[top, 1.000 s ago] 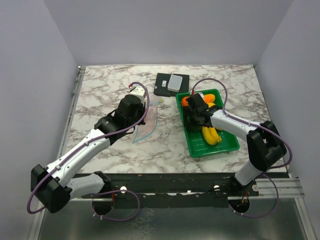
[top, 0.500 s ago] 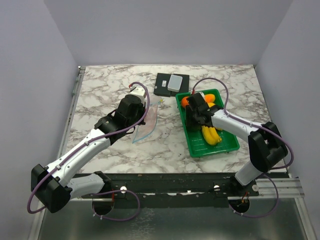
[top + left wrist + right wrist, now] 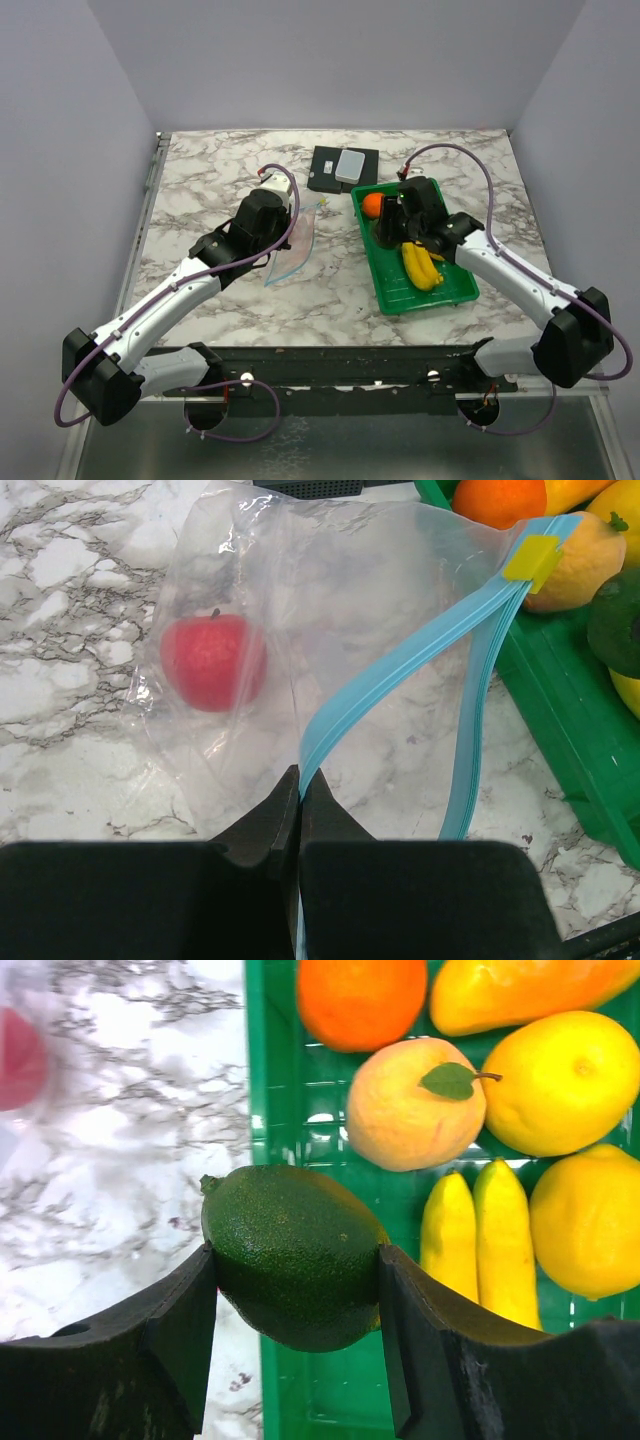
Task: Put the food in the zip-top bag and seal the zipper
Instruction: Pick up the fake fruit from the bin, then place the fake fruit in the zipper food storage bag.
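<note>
The clear zip-top bag (image 3: 330, 600) lies on the marble with a red apple (image 3: 212, 662) inside; it also shows in the top view (image 3: 292, 248). My left gripper (image 3: 300, 780) is shut on the bag's light-blue zipper (image 3: 420, 650), holding one lip of the open mouth. My right gripper (image 3: 297, 1270) is shut on a dark green fruit (image 3: 295, 1255), held above the left edge of the green tray (image 3: 255, 1110). In the top view this gripper (image 3: 388, 226) is over the tray's left part. In the tray lie an orange (image 3: 360, 995), a peach (image 3: 410, 1105), a lemon (image 3: 565, 1080) and bananas (image 3: 480, 1230).
A black box with a white block on it (image 3: 340, 168) stands behind the tray. The green tray (image 3: 430, 298) is right of the bag, its corner close to the bag's mouth (image 3: 560, 730). Grey walls enclose the table on three sides.
My right arm has risen and straightened, its elbow swinging right, while the gripper stays over the tray's left part. The left arm and the bag have not moved.
</note>
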